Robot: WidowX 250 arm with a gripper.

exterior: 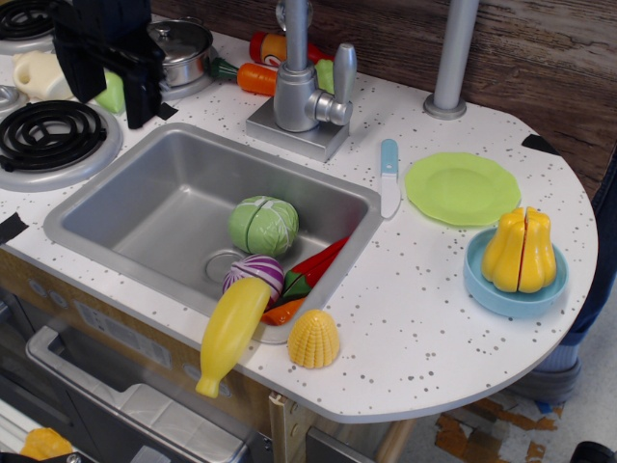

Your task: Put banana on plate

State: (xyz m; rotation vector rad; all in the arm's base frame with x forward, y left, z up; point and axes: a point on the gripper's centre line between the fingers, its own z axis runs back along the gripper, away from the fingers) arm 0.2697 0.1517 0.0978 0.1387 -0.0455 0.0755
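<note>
The banana (231,330) is a smooth yellow toy lying across the front rim of the sink (125,169), with its narrow tip hanging over the counter's front edge. The light-green plate (462,188) lies flat on the counter at the right, with nothing on it. My black gripper (109,89) is at the far left, above the sink's back-left corner and far from both the banana and the plate. Its fingers stand apart, and it holds nothing.
In the sink lie a green cabbage (263,225), a purple onion (254,275) and a red pepper (313,265). A ridged corn half (313,340) sits beside the banana. A white knife (389,178) lies left of the plate. A squash (521,249) sits in a blue dish (514,294). A faucet (301,92), pot (181,48) and burner (48,135) are at the back left.
</note>
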